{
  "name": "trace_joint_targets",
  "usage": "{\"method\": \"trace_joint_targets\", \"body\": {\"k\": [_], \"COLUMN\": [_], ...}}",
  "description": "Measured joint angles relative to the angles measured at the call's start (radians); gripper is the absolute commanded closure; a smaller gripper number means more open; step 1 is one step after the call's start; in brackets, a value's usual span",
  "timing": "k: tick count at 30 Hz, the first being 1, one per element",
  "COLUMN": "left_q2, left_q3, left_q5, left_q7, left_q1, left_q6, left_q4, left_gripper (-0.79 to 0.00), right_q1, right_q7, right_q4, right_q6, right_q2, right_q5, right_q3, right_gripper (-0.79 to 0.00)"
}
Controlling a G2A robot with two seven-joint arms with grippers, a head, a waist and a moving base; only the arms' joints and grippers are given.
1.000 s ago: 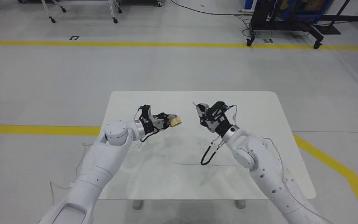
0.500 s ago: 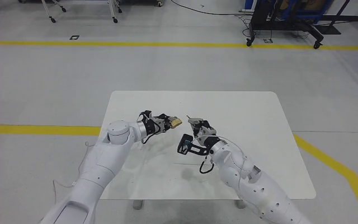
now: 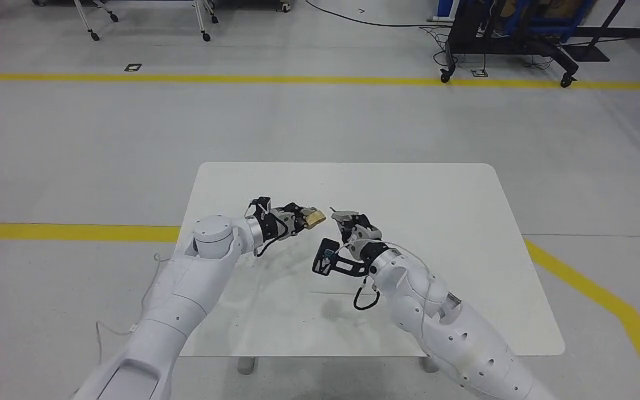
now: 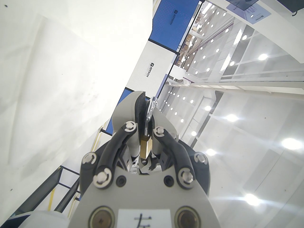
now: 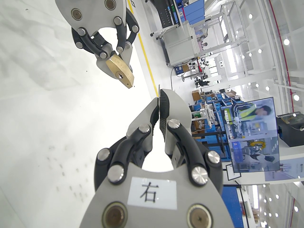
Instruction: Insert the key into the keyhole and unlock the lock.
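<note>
Since the left jaws grip the brass lock [image 3: 313, 214] aloft near the middle of the top view, over the tabletop [image 3: 450, 200], you see its keyhole [image 5: 119, 75] end turned frame-right toward the right jaws. Those are clenched on the key [image 5: 159, 90], blade pointing frame-left at the lock, near but not touching. The keyhole looks slightly off the blade's line, so align before you push.

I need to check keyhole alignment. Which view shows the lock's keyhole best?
The right wrist view: the lock, held in the left hand, faces it with the keyhole visible. The top view shows a small brass body; the left wrist view, a narrow brass edge.
</note>
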Motion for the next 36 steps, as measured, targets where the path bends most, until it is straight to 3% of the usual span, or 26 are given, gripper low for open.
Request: {"method": "trace_joint_targets", "body": {"k": [7,11,14,21,30,36], "left_q2": [0.002,0.003,0.002,-0.001,-0.001,0.003], "left_q3": [-0.015,-0.025,-0.029,-0.047,-0.055,-0.062], "left_q5": [-0.011,-0.005,-0.003,-0.023,-0.021,0.003], "left_q7": [0.037,0.048,0.067,0.095,0.063,0.023], "left_q1": [0.031,0.043,0.056,0.074,0.082,0.074], "left_q6": [-0.007,-0.061,-0.101,-0.165,-0.196,-0.208], "left_q4": [-0.042,-0.062,-0.076,-0.1,-0.111,-0.115], "left_gripper": [0.0,0.0,0.0,0.0,0.0,0.0], "right_q1": [-0.007,-0.026,-0.036,-0.018,0.001,-0.019], "right_q7": [-0.021,-0.019,0.011,0.235,0.279,0.263], "right_q4": [0.006,-0.013,-0.024,-0.013,0.03,0.037], "right_q6": [-0.071,-0.082,-0.067,-0.002,0.07,0.067], "right_q2": [0.005,0.009,0.007,-0.031,-0.065,-0.068], "right_q5": [-0.098,-0.176,-0.265,-0.531,-0.687,-0.788], "right_q3": [-0.001,-0.004,-0.022,-0.15,-0.217,-0.216], "right_gripper": [0.0,0.0,0.0,0.0,0.0,0.0]}}
